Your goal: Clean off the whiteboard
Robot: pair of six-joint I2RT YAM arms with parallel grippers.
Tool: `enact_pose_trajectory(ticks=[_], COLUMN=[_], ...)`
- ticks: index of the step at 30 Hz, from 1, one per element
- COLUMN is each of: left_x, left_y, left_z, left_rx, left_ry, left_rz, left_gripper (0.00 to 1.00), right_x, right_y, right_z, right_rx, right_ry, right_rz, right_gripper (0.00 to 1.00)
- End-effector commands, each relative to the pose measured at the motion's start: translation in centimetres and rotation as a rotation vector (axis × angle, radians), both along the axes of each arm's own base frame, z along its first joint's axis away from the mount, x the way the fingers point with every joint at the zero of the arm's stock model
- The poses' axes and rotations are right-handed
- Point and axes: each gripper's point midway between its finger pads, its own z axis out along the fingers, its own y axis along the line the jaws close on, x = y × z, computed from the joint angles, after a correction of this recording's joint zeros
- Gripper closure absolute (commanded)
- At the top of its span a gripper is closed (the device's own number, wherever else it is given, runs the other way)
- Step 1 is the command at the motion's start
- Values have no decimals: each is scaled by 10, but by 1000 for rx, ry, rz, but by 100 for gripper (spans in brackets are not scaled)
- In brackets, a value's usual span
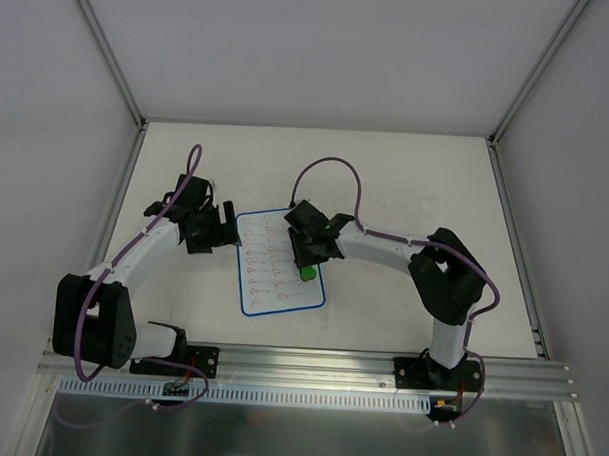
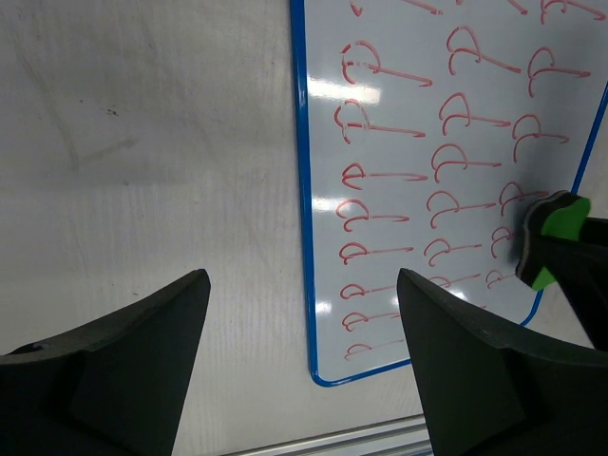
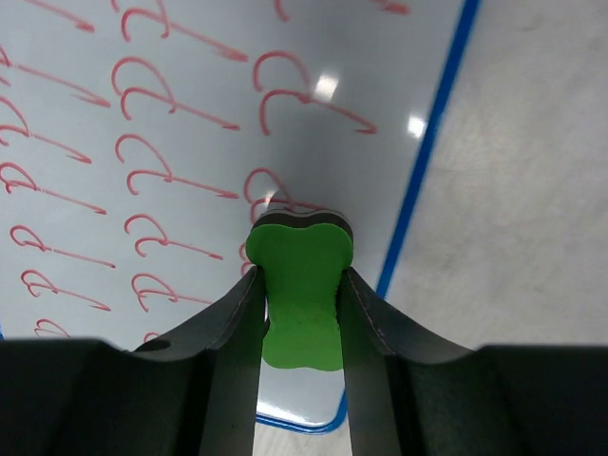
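**Right Arm Is Holding the Eraser on the Marked Whiteboard**

The whiteboard (image 1: 273,282) is lying flat on the table (image 1: 416,182), near the middle and a little closer to the arms' bases. It is sitting slightly askew to the table's edges. Its blue border is running all the way round, and rows of red hook-shaped marks are covering its face from top to bottom.

The right gripper (image 1: 308,264) is reaching in over the board's right side. Its two fingers are clamping a small green eraser (image 1: 309,273) between them. In the right wrist view, the fingers (image 3: 237,323) are pinching the waist of the eraser (image 3: 299,256). The eraser's dark felt end is pointing down at the whiteboard (image 3: 190,104), just inside the blue right edge. It is sitting beside a red mark, and it seems to be touching the surface.

The left gripper (image 1: 224,230) is hanging just off the board's left edge, over bare table. Its jaws are standing wide apart and are gripping nothing. In the left wrist view, the left gripper (image 2: 302,285) is straddling the blue left border of the whiteboard (image 2: 418,142). The table (image 2: 142,142) is showing on one side and the red marks on the other. The green eraser (image 2: 562,220) is appearing at the far right of that view. The left fingertips are not touching the table.
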Motion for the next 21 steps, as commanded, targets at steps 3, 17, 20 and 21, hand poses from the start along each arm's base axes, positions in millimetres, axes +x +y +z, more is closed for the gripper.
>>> enact_pose_trajectory(ticks=[3,17,20,21], left_x=[-1,-6,-5,-2], left_y=[8,-5,-12,-17], left_z=[-2,-3,-5,-2], left_rx=[32,-39,-52,-51], left_ry=[3,39,61,53], left_rz=[6,29,32,25], left_gripper=[20,24,25,25], right_x=[-16,-45,-54,-54], right_y=[21,-84,-99,-102], right_z=[-16,-31,-34,-31], right_rx=[-3,-260,-268,-256], right_ry=[89,168,196,197], right_rz=[57,-48,-42,-43], right_gripper=[88,91,91,90])
